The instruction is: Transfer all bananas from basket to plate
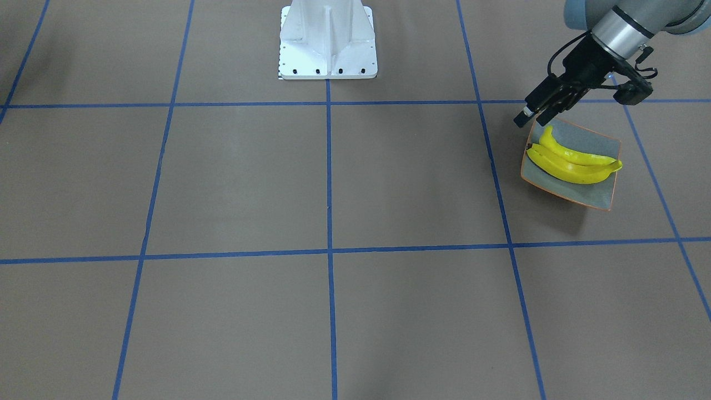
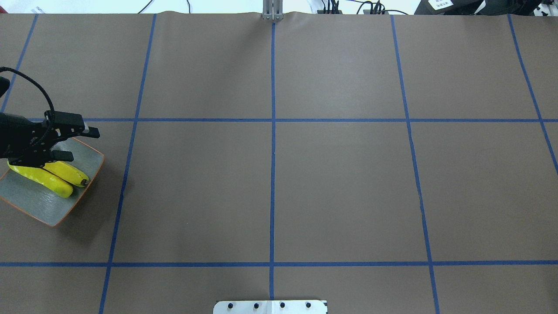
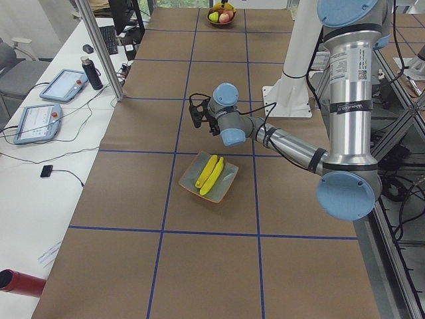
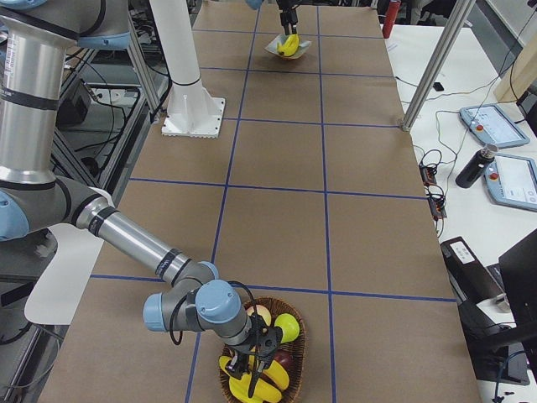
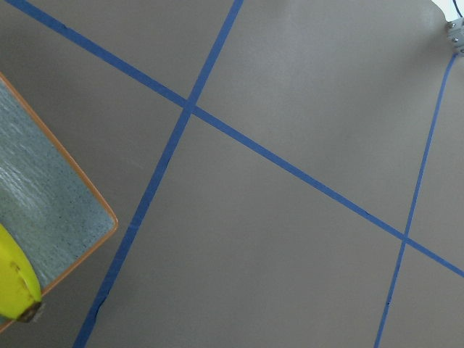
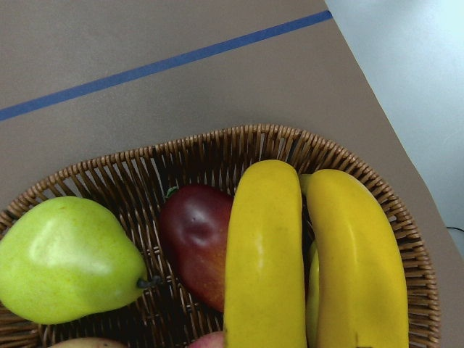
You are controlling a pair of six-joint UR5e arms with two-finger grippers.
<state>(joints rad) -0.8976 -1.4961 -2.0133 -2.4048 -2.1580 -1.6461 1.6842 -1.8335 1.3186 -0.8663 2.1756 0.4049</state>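
Bananas (image 1: 572, 161) on plate (image 1: 602, 195) near left hand (image 1: 532, 118)

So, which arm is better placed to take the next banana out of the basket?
The right arm. The right gripper hangs just above the wicker basket, close to the basket bananas. The left gripper, jaws open and empty, is at the table's other end, over the plate holding two bananas.
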